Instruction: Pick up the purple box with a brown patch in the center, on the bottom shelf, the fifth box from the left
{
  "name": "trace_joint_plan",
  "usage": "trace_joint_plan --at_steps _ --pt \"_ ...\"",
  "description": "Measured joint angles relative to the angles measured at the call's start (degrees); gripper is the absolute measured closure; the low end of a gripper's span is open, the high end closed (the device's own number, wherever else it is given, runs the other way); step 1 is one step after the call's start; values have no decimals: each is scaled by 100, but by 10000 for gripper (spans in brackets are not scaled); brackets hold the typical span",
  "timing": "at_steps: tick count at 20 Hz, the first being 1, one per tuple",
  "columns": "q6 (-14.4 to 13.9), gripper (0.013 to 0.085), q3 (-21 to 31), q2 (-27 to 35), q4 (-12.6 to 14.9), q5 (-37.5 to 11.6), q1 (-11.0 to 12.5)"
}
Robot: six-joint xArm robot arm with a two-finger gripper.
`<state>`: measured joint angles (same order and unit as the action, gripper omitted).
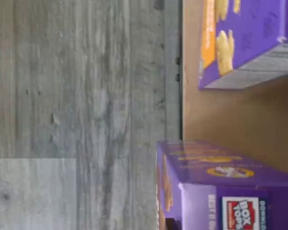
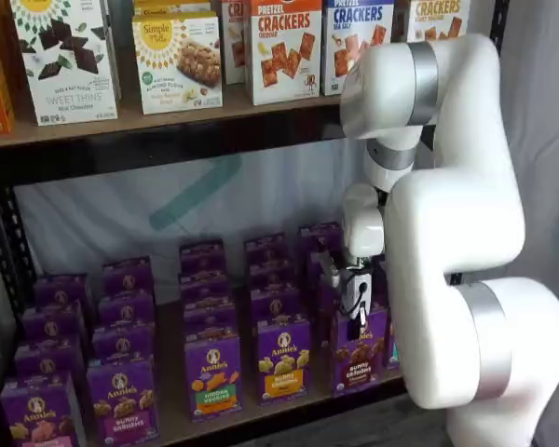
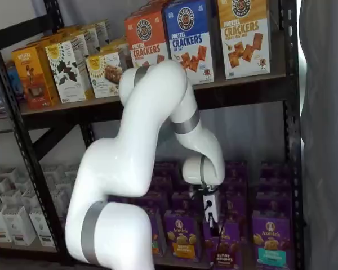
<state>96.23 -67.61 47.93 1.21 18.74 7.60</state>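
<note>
The purple box [image 2: 359,357] with brown bunny cookies stands upright at the front of its column on the bottom shelf [image 2: 170,377]; it also shows in a shelf view [image 3: 226,251]. My gripper [image 2: 356,312] hangs close in front of it, black fingers pointing down, and appears again in a shelf view [image 3: 210,215]. No gap or grip shows between the fingers. In the wrist view a purple carton [image 1: 221,187] with a Box Tops label lies close to the camera on the wooden board [image 1: 230,120]; its front is too edge-on to tell which one it is.
A purple carton with yellow crackers [image 2: 282,358] stands just left of the target and shows in the wrist view [image 1: 245,38]. A teal-band carton [image 3: 270,239] stands to the right. More purple cartons fill rows behind. The upper shelf [image 2: 149,126] holds large cracker boxes. Grey floor [image 1: 77,96] lies below.
</note>
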Motion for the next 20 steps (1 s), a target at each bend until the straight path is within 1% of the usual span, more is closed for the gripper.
trace_joint_plan --at_steps 5,8,13,15,20 --pt "-44 690 747 -555 -16 -81 -60" --pt "-131 690 1165 -883 37 -163 -93" --pt "-501 690 1978 -1600 369 -271 -146" --pt "-593 690 2252 -1876 444 -266 -166" --pt "-559 690 2698 -2381 338 -149 -233"
